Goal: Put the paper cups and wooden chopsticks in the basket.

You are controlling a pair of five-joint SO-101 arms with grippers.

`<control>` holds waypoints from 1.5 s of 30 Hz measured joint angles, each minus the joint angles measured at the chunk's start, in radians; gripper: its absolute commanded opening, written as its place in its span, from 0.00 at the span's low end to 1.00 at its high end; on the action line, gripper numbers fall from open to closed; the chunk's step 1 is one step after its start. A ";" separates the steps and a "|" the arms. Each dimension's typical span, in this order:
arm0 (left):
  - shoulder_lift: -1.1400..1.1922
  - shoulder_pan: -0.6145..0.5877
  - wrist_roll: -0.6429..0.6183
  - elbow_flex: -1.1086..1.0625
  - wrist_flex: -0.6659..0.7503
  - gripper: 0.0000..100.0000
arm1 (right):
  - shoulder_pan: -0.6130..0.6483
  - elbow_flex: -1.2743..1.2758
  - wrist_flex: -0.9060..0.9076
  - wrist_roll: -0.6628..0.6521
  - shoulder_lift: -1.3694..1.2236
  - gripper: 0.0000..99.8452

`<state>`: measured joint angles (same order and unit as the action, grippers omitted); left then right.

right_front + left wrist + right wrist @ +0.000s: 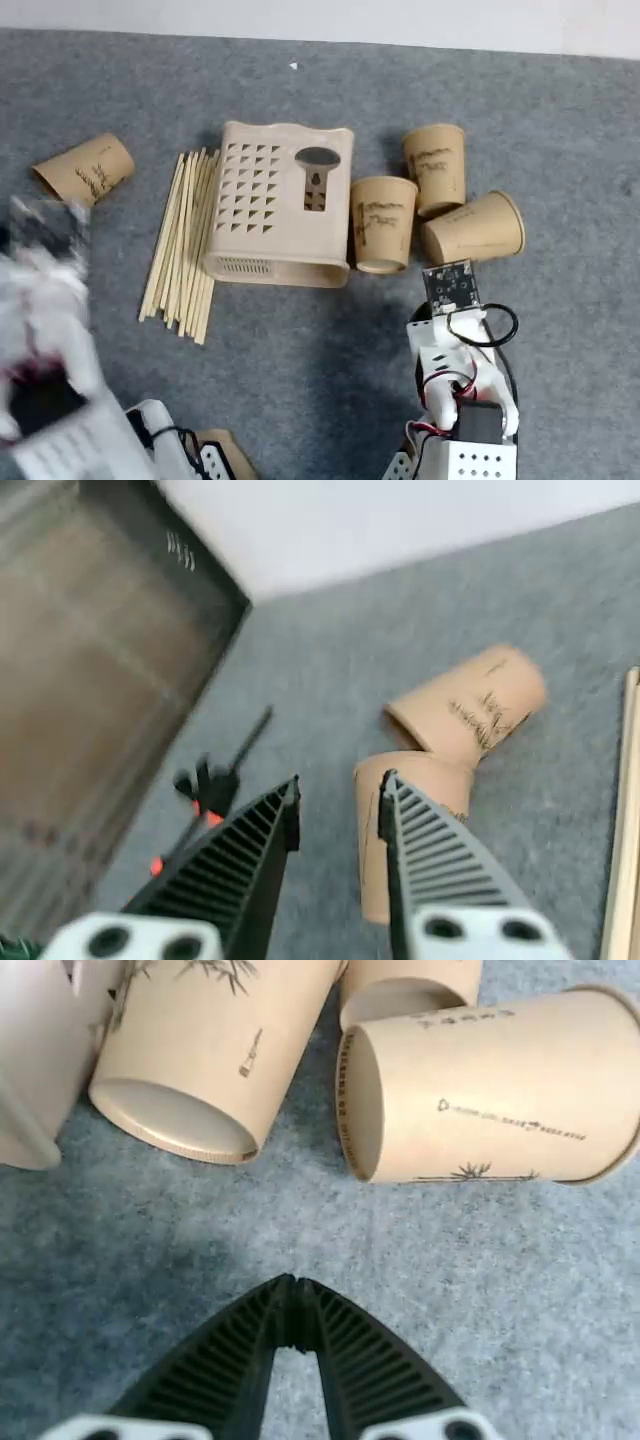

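The right claw [296,1300] is sitting pinched fully together, holding nothing. It is pointing at three cups lying on their sides on the grey surface [330,380], right of the basket [280,205]. The near cup [490,1085] is lying crosswise just ahead of the tips. The middle cup [200,1050] is resting just beside the basket wall with its base facing the arm. The far cup [435,165] is lying behind those two.

The left claw [340,780] is standing open with a clear gap between the fingers, gripping nothing. Two cups are beyond it, well apart from the other three. The chopsticks [185,240] are lying in a loose bundle along the basket's left side. The tan shape just behind one finger is the nearer of those two cups.

The cups are looking light and thin-walled, so a hard squeeze is likely to dent them and a nudge is likely to set them rolling. The stiffer spots are probably the base ring and the rolled rim, so a gentle pinch across the body near either end seems safest. The chopsticks are appearing light, stiff, thin and smooth, so they are liable to slip or scatter. Taking a few across mid-length should keep them level.
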<state>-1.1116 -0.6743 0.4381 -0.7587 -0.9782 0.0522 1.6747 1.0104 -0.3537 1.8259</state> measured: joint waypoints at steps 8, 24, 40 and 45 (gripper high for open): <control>1.039 -0.092 -0.158 0.950 -0.477 0.23 | -0.061 0.000 0.000 0.000 0.000 0.01; 1.981 -0.089 -0.374 1.982 -0.755 0.23 | -0.064 0.000 0.000 -0.003 0.000 0.01; 2.113 -0.101 -0.296 2.068 -0.776 0.22 | -0.064 0.000 0.000 -0.003 0.000 0.01; 2.045 -0.146 -0.204 1.933 -0.776 0.22 | -0.064 0.000 0.000 -0.003 0.000 0.01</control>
<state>0.9337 -0.8201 0.2340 1.1745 -1.7545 -0.0123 1.6747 1.0104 -0.3567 1.8259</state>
